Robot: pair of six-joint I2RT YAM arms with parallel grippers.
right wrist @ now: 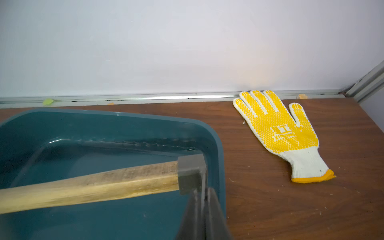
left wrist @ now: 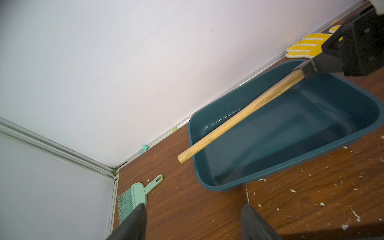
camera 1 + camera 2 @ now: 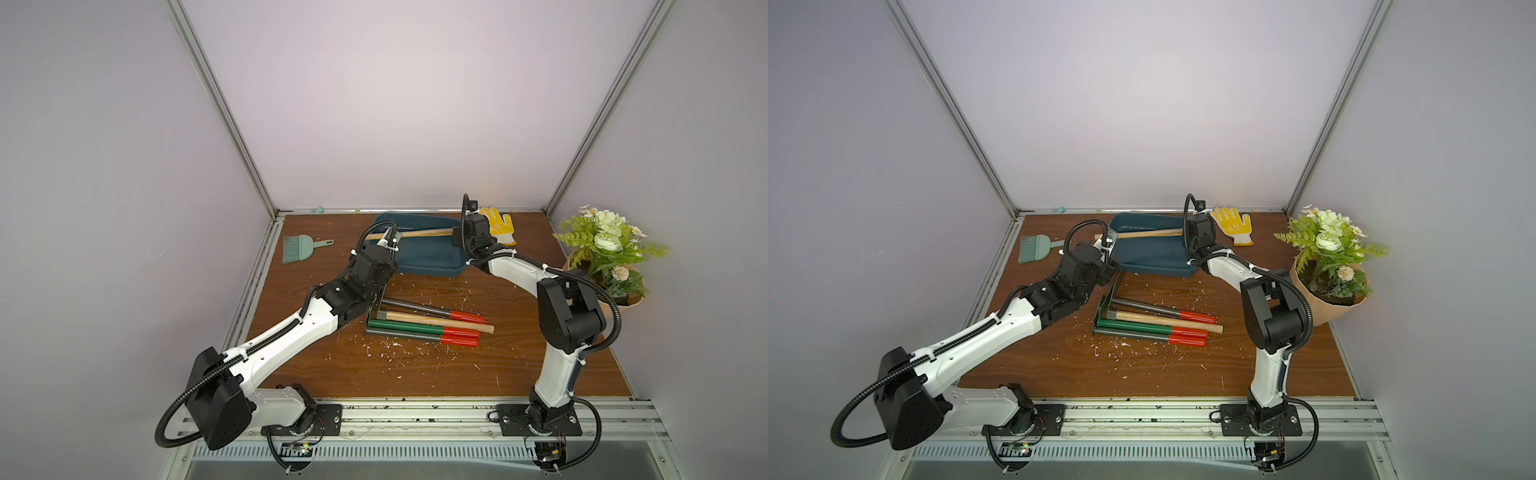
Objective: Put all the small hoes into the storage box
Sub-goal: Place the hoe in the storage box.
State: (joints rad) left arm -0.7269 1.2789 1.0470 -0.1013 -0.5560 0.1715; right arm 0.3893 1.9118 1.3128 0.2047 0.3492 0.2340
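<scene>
- While the right claw was clamped on the thin metal blade of the small hoe, we noted the tool hanging roughly level over the storage box, not yet lying in it.
- Its handle end overhung the box's rim on the left arm's side; we could not tell whether it touched the rim.
- Left claw: jaws apart, empty, near that end.
- We judged the hoe stiff and head-heavy. The blade offered a narrow, slippery hold, the wooden handle by the head a surer one.
</scene>
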